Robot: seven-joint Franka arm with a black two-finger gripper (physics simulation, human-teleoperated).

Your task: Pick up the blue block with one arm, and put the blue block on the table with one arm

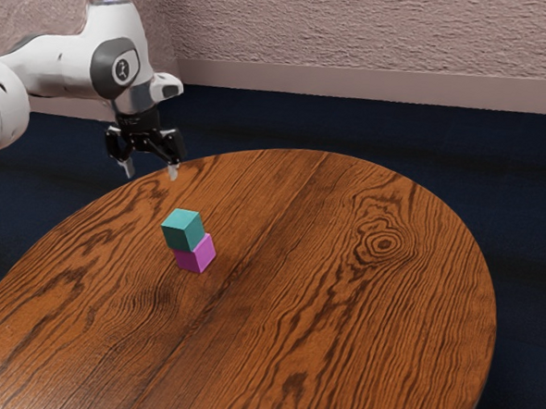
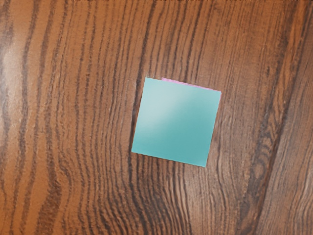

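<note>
**Round brown wooden table (image 1: 355,329) carries a two-block stack, with the gripper released and apart from it**

A rough, pale pinkish wall (image 1: 364,32) rises at the far side, above a dark blue floor (image 1: 524,208). The table's curved rim runs from the exterior view's left, around the far side, to the right. The smooth white robot arm (image 1: 60,64) comes in from the exterior view's left. Its black two-finger gripper (image 1: 150,172) points down, with its fingers spread and nothing between them, a gap separating it from the blocks.

The task's smooth teal-blue cube-shaped block (image 1: 183,230) sits flat on top of a smooth pink-purple cube-shaped block (image 1: 198,256), which rests on the table. The stack stands toward the exterior view's left, inside the rim, with a broad stretch of wood between it and the right rim and more on the near side. In the wrist view, the upper block's square top covers most of the lower one; a thin pink strip shows along one edge, with wood grain around all four sides.
</note>
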